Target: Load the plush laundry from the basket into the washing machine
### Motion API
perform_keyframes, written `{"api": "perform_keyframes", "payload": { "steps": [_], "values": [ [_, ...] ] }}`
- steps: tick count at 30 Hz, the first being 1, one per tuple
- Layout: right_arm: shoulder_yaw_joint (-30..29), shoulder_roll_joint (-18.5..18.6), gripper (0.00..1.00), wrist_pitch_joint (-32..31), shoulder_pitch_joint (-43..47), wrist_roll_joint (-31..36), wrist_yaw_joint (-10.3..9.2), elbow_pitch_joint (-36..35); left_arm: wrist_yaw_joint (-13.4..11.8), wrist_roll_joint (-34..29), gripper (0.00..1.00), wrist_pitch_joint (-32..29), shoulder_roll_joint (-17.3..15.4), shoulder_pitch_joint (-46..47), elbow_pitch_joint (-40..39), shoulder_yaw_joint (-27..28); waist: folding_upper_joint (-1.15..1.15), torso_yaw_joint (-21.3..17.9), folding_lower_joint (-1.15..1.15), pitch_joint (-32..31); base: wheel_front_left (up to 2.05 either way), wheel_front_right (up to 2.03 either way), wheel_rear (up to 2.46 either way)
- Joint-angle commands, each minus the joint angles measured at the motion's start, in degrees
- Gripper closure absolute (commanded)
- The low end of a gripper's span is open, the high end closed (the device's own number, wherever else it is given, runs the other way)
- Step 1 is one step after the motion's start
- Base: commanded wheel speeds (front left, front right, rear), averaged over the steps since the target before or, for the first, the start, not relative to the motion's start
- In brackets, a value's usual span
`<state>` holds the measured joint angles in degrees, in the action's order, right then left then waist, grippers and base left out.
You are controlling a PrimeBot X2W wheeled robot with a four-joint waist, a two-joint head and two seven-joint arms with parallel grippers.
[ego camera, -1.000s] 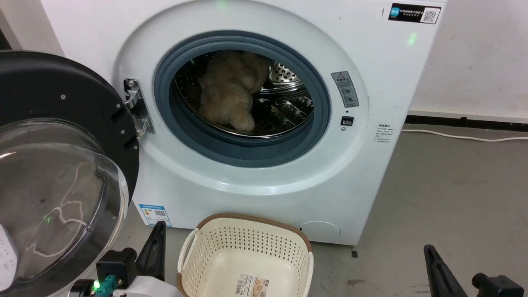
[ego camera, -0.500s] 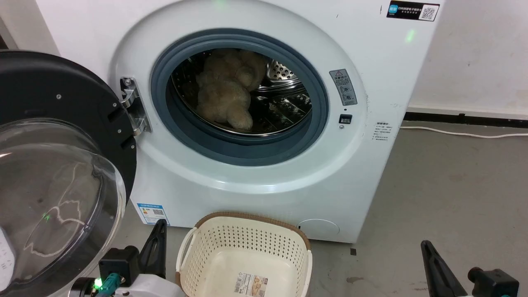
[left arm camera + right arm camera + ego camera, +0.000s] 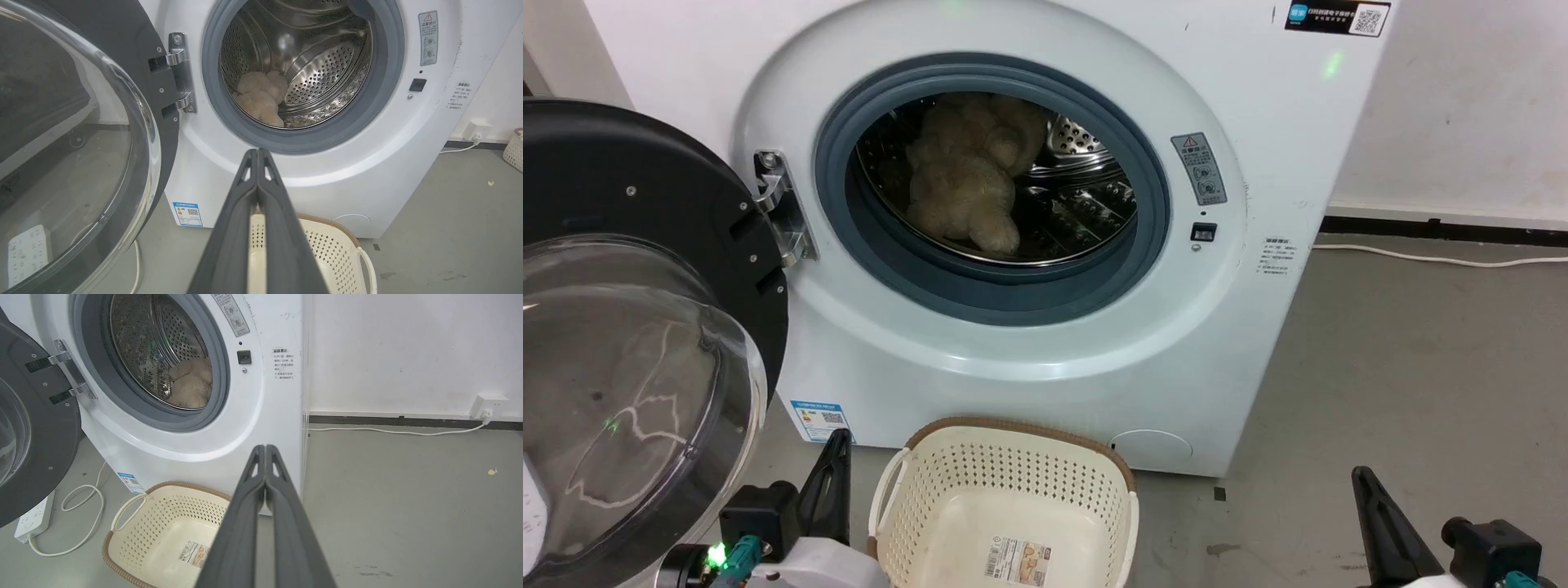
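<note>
Beige and fluffy, the plush toy [image 3: 964, 192] lies inside the steel drum [image 3: 1086, 204], slumped toward its left side and wholly past the grey seal [image 3: 1005, 298] of the washer [image 3: 1258, 343]. The round door [image 3: 629, 343] stands swung wide to the left on its hinge [image 3: 772, 208]. Just in front of the washer, on the floor [image 3: 1405, 367], sits the basket [image 3: 1013, 429], with nothing in it but the label [image 3: 1017, 559] on its bottom.

Both claws hang low, well back from the opening. The left claw [image 3: 258, 152] has its fingers pressed together on nothing, and the right claw [image 3: 265, 447] is likewise closed and empty.

By my reading the loading step is done. If any move is left, it is shutting the door. That would call for the left arm to get round the door's outer side and push it toward the seal.
</note>
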<state>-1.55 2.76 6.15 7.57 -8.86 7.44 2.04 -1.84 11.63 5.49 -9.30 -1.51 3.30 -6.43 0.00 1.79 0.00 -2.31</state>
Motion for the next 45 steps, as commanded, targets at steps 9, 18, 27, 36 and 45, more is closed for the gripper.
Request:
{"api": "perform_keyframes", "payload": {
  "steps": [9, 18, 27, 36, 45],
  "values": [
    [0.3, 0.1, 1.0, -1.0, -2.2, 1.7, 0.02, -0.6, 0.4, -2.0, 1.0, -1.0, 1.1, 0.6, -0.7, 1.1, 0.0, -0.2, 0.0, 0.3, 0.0, 0.0, 0.0],
    [0.5, 0.1, 1.0, -1.7, -2.9, 2.7, 0.03, -0.8, 0.6, -3.4, 1.0, -1.6, 1.9, 0.7, -1.1, 1.9, 0.0, -0.5, 0.0, 0.6, 0.0, 0.0, 0.0],
    [0.7, 0.1, 1.0, -2.4, -3.7, 3.7, 0.03, -1.0, 0.8, -4.8, 1.0, -2.3, 2.6, 0.9, -1.4, 2.6, 0.0, -0.7, 0.0, 0.9, 0.0, 0.0, 0.0],
    [0.8, 0.1, 1.0, -3.1, -4.4, 4.6, 0.03, -1.2, 1.0, -6.0, 1.0, -2.8, 3.3, 1.0, -1.8, 3.3, 0.0, -0.9, 0.0, 1.1, 0.0, 0.0, 0.0],
    [1.0, 0.1, 1.0, -3.8, -5.1, 5.7, 0.03, -1.4, 1.2, -7.3, 1.0, -3.5, 4.1, 1.1, -2.1, 4.1, 0.0, -1.1, 0.0, 1.4, 0.0, 0.0, 0.0]
  ]
}}
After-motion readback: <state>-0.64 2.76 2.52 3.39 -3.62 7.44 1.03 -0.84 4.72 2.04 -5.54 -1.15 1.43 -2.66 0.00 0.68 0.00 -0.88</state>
